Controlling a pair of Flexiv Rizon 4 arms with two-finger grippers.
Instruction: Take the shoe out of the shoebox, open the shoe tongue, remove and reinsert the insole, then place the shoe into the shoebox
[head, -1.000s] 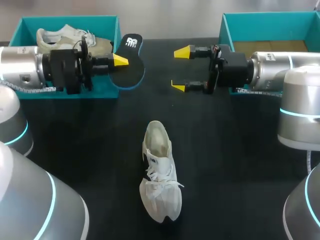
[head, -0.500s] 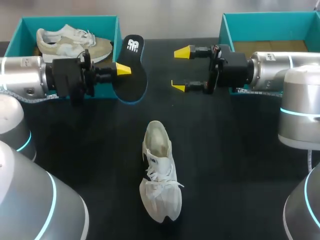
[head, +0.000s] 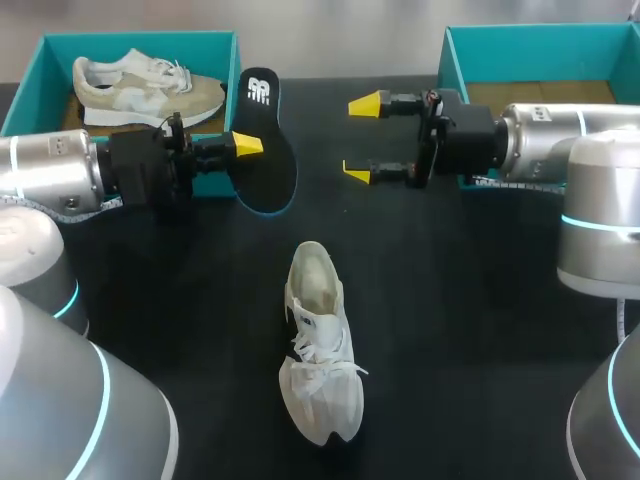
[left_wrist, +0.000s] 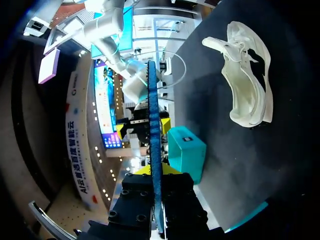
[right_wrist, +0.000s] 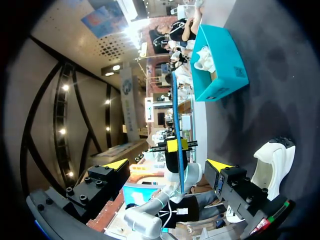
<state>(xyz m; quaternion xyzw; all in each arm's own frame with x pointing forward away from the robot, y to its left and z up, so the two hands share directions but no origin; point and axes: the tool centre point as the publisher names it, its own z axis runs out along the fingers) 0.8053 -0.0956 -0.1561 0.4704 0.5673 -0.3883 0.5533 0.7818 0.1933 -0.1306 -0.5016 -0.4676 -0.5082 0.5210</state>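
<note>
On our black table (head: 450, 300), the head view shows the white shoe (head: 320, 340) toward the near edge. Our left gripper (head: 250, 146) pinches the insole (head: 262, 150) beside the right end of the left shoebox, and the right gripper (head: 360, 138) gapes wide. In the left wrist view the insole (left_wrist: 152, 125) stands edge-on between our clamped fingers. In the right wrist view it hangs ahead of empty jaws. It looks light and floppy, so we would hold it mid-length.

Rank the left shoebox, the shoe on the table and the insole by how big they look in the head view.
Largest: left shoebox.
Next: shoe.
Smallest: insole. The left gripper holds it, perhaps nearer the camera, so this one is less sure.
</note>
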